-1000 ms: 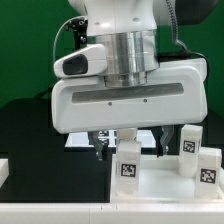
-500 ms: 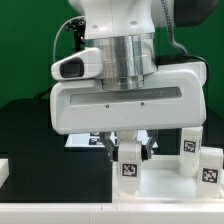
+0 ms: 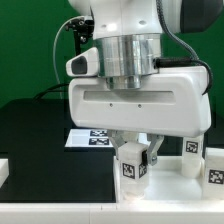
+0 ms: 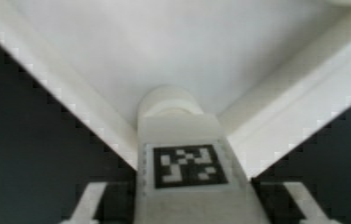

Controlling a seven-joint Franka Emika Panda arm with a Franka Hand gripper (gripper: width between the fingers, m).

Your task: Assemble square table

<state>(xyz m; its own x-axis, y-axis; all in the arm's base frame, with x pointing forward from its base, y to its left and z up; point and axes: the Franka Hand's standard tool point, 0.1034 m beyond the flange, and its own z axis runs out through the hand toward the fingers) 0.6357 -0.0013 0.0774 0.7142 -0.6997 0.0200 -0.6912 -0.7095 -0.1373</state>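
A white table leg [image 3: 130, 165] with a black-and-white tag stands upright, and my gripper [image 3: 132, 158] is shut on it, a finger pressed to each side. In the wrist view the leg [image 4: 186, 150] fills the middle between the two fingers [image 4: 95, 205], over a corner of the white square tabletop [image 4: 190, 50]. The tabletop [image 3: 165, 188] lies flat under the leg; I cannot tell whether the leg rests on it. Two more tagged legs [image 3: 191, 158] [image 3: 213, 171] stand at the exterior view's right.
The marker board [image 3: 92, 137] lies on the black table behind the gripper. A white L-shaped piece [image 3: 4, 172] sits at the exterior view's left edge. The arm's big white body [image 3: 140, 100] hides the middle of the scene.
The fingers have shut on the leg, which stood free between them a second ago. The arm's body has since shifted toward the exterior view's right and tilted.
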